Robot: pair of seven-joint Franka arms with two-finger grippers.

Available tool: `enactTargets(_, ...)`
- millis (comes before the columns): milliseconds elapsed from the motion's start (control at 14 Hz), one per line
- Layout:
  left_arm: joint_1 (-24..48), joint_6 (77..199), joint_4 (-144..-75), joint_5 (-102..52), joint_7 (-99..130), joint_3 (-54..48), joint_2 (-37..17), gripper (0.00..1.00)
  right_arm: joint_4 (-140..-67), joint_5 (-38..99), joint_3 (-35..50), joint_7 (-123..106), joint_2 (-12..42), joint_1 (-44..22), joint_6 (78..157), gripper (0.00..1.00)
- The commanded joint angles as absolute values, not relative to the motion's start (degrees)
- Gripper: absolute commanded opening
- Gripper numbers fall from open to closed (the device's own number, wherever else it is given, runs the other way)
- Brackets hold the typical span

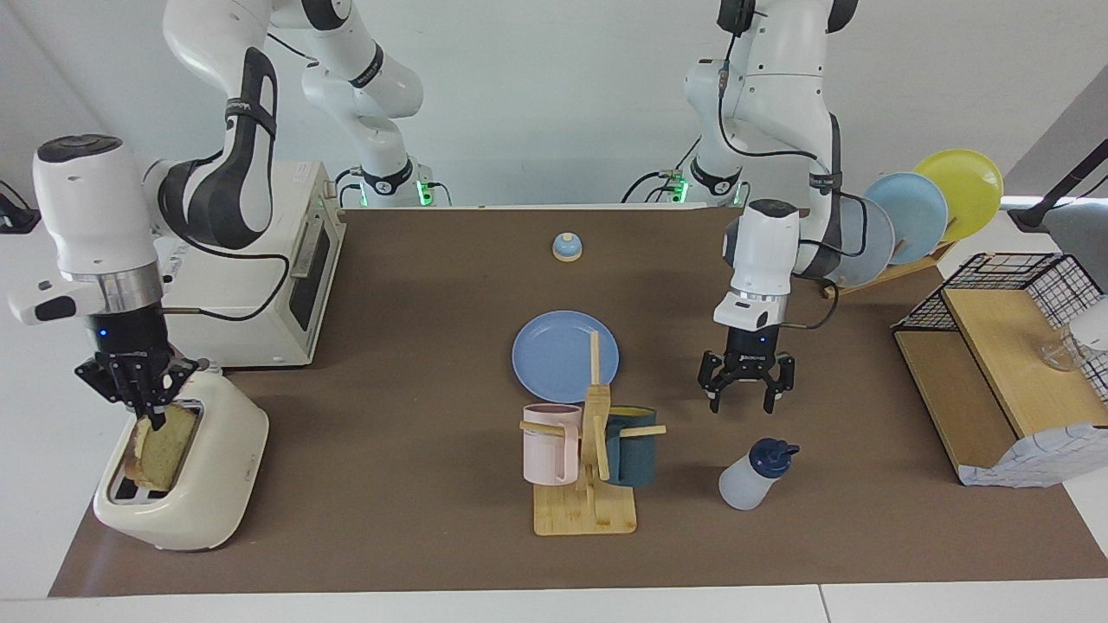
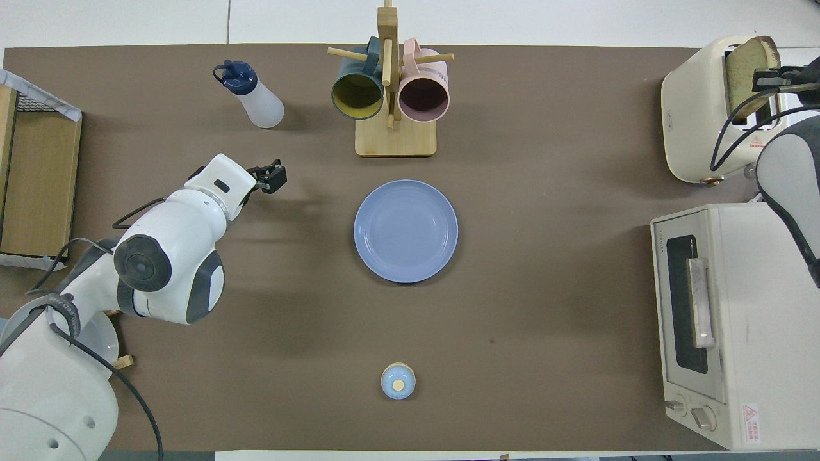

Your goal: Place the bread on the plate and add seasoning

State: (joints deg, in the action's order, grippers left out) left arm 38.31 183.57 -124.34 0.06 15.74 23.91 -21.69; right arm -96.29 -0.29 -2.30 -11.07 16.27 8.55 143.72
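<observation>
The bread (image 1: 161, 447) (image 2: 749, 67) stands upright and half out of a slot of the cream toaster (image 1: 212, 472) (image 2: 695, 109) at the right arm's end of the table. My right gripper (image 1: 143, 407) (image 2: 772, 78) is shut on the bread's top edge. The medium-blue plate (image 1: 554, 350) (image 2: 405, 230) lies bare at mid-table. The seasoning bottle (image 1: 751, 474) (image 2: 253, 96) stands farther from the robots than the plate, toward the left arm's end. My left gripper (image 1: 746, 400) (image 2: 272, 179) is open, hovering over the mat between the plate and the bottle.
A wooden mug rack (image 1: 587, 502) (image 2: 394, 137) with a pink and a dark teal mug stands beside the bottle. A toaster oven (image 1: 286, 277) (image 2: 717, 320) is nearer the robots than the toaster. A bell (image 1: 567, 247) (image 2: 398, 381), a plate rack (image 1: 917, 221) and a wooden shelf (image 1: 995, 381) also stand here.
</observation>
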Motion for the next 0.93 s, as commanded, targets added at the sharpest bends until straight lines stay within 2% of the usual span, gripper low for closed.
enactTargets(0,44.21,191.4,-118.23,-7.19,16.79,29.18,-31.27,1.0,-91.51,0.0,-1.32,-12.48,16.53,8.7,136.37,0.0)
enactTargets(143,43.86,192.04,-115.15,-7.91,16.96,29.18,-32.95,1.0,-88.52,0.35,-1.23,-11.78,12.42,5.3,119.1,0.0)
enactTargets(214,43.68,192.04,-113.66,-9.48,16.96,29.18,-34.18,1.0,-88.51,0.53,-1.23,-10.99,9.96,2.84,113.26,0.0)
enactTargets(285,43.51,191.78,-111.73,-10.8,16.96,29.18,-35.76,1.0,-88.77,0.61,-1.14,-9.25,8.1,1.86,111.03,0.0)
enactTargets(428,41.24,191.51,-109.78,-10.38,16.96,29.09,-37.18,1.0,-89.03,0.96,-0.7,-3.02,5.81,-2.26,108.46,0.0)
enactTargets(641,40.96,190.64,-108.81,-10.37,16.96,29.0,-37.7,1.0,-88.95,6.21,1.31,0.52,4.57,-4.74,105.66,0.0)
enactTargets(713,40.87,189.94,-107.85,-10.28,16.96,29.0,-38.31,1.0,-90.25,8.76,1.93,0.7,3.96,-4.92,105.82,0.0)
enactTargets(855,39.99,187.48,-106.44,-9.93,16.53,28.92,-38.67,1.0,-98.22,10.28,2.81,5.07,0.46,-9.99,110.27,0.0)
